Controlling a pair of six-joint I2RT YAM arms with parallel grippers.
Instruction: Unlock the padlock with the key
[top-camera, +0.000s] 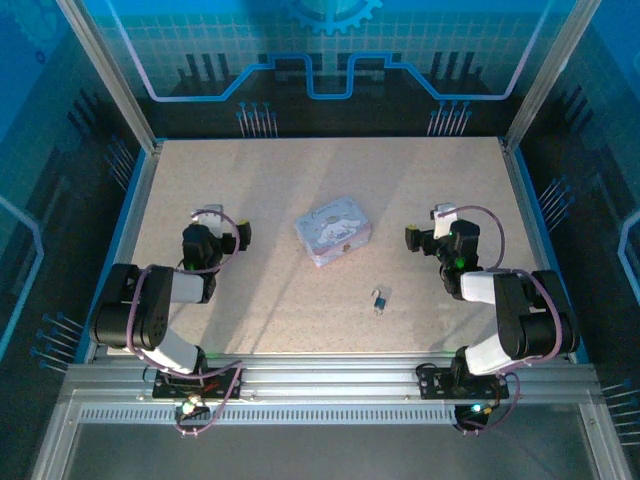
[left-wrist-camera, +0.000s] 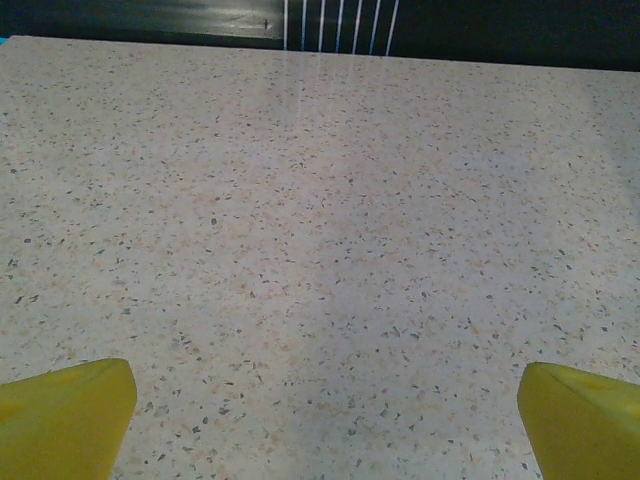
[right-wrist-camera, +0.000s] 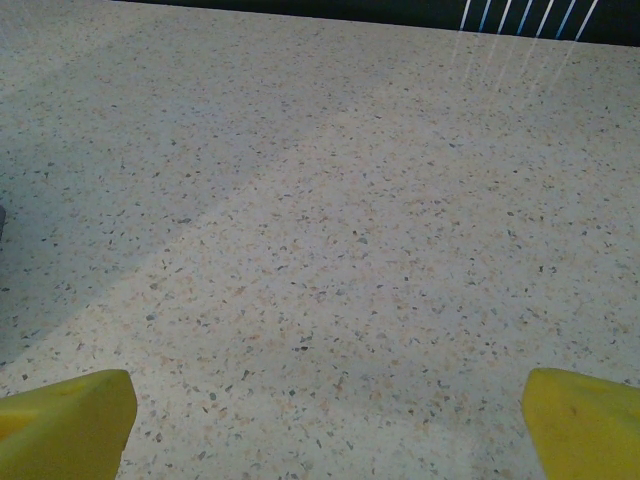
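While both arms sit folded low near their bases, the left gripper (top-camera: 222, 224) hangs over the left part of the speckled table (top-camera: 270, 170), jaws spread wide and holding nothing. In the left wrist view its yellow fingertips (left-wrist-camera: 65, 420) sit at the two bottom corners, with bare tabletop between them.

Right of that gripper, near the middle of the table, lies a pale lavender rectangular tin (top-camera: 333, 231) with a cartoon print on its lid, turned at a slant to the table edges.

Nearer the bases and a little right of the tin, apart from it, the padlock (top-camera: 381, 298) lies on the table as a tiny dark blue body with a pale bit at its far end. Whether that pale bit is the key or the shackle is too small to tell.

Further right, well apart from the padlock, the right gripper (top-camera: 428, 225) is likewise spread and empty. In the right wrist view its yellow fingertips (right-wrist-camera: 70, 425) flank bare tabletop.
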